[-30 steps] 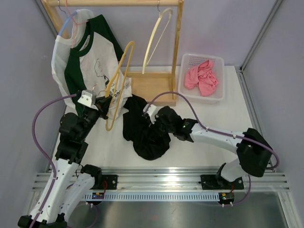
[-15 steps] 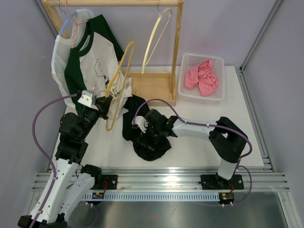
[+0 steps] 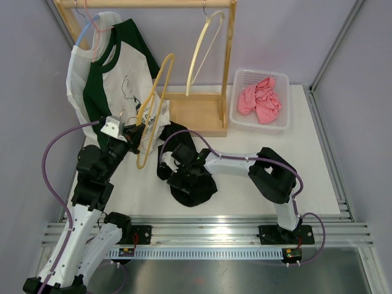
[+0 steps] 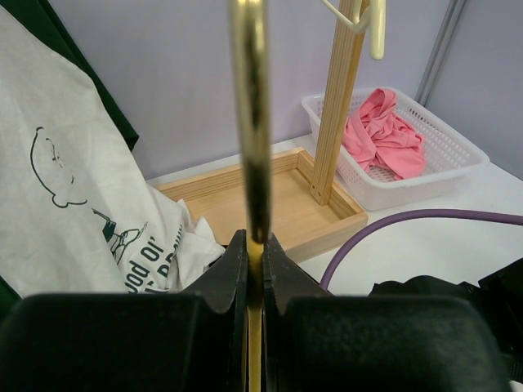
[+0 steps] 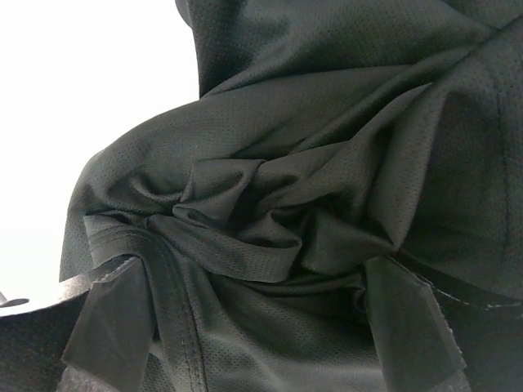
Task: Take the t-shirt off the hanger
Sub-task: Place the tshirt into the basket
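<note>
The black t-shirt [image 3: 191,184] lies crumpled on the table, off the yellow hanger [image 3: 157,92]. My left gripper [image 3: 136,130] is shut on that hanger's top part, near the hook; in the left wrist view the hanger [image 4: 249,122] rises straight up from between the closed fingers of the left gripper [image 4: 254,245]. My right gripper [image 3: 173,160] sits low over the t-shirt's left side. In the right wrist view the right gripper [image 5: 257,302] is open, its fingers spread wide with folds of the black t-shirt [image 5: 327,122] lying loose between them.
A white and green shirt [image 3: 104,79] hangs at the left of the wooden rack [image 3: 196,113]. A cream hanger [image 3: 202,49] hangs from the rod. A white basket [image 3: 277,125] with a pink cloth [image 3: 260,101] stands at the back right.
My right gripper has opened, letting go of the black t-shirt, and the arm has swung left across it. The left arm and yellow hanger have not moved.
</note>
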Robot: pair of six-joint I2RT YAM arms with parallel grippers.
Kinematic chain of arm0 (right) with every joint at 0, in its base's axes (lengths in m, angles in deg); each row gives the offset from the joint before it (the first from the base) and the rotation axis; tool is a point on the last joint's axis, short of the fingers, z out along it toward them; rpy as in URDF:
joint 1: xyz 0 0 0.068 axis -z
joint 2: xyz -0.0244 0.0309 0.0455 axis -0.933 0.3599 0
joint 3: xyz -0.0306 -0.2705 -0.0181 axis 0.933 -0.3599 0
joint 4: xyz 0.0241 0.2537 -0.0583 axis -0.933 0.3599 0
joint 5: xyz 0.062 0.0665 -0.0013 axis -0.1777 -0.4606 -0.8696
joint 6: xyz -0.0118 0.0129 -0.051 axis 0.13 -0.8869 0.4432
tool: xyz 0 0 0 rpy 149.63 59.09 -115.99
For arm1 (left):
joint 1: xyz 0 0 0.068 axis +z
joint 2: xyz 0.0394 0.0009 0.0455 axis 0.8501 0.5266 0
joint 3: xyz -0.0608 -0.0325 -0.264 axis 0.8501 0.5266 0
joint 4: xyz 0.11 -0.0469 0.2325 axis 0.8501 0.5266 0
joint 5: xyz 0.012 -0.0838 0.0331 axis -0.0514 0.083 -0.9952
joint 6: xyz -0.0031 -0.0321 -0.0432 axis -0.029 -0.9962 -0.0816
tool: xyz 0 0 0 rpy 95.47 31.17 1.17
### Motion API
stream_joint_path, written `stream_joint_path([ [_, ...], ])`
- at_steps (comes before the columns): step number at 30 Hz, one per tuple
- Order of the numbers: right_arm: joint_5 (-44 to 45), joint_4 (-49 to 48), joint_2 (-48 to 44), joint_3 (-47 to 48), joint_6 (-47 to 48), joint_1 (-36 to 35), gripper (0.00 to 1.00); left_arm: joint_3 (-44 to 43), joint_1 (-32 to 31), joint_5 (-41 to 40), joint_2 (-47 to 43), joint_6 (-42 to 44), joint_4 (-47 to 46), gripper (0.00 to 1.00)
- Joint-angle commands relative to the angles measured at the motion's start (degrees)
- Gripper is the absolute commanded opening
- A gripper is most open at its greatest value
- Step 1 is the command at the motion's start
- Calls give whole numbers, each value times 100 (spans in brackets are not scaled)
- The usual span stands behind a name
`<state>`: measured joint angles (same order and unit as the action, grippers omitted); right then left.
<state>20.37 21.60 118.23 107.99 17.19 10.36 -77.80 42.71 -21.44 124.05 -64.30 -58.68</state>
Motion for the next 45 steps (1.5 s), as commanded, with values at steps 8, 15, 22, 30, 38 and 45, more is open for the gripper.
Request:
stream_joint_path([
  [8, 1338, -260, -750, -915, -384, 18, 18, -184, 13, 130, 6, 66, -379, 0],
  [15, 2148, -1892, -2867, -2189, -621, 27, 0, -175, 13, 174, -55, 66, -361, 0],
  [22, 3414, -2984, -4607, -3139, -1017, 158, 0, -201, 13, 183, -38, 57, -335, 0],
  [30, 4284, -3732, -6120, -3676, -1580, 739, 0, -228, 13, 192, -55, 48, -317, 0],
  [38, 4505, -3899, -6711, -2702, -781, 774, 0, -245, 13, 192, 15, 57, -300, 0],
  [45, 4636, -3996, -5815, -1181, 19, 941, 0, -219, 13, 192, -20, 66, -300, 0],
])
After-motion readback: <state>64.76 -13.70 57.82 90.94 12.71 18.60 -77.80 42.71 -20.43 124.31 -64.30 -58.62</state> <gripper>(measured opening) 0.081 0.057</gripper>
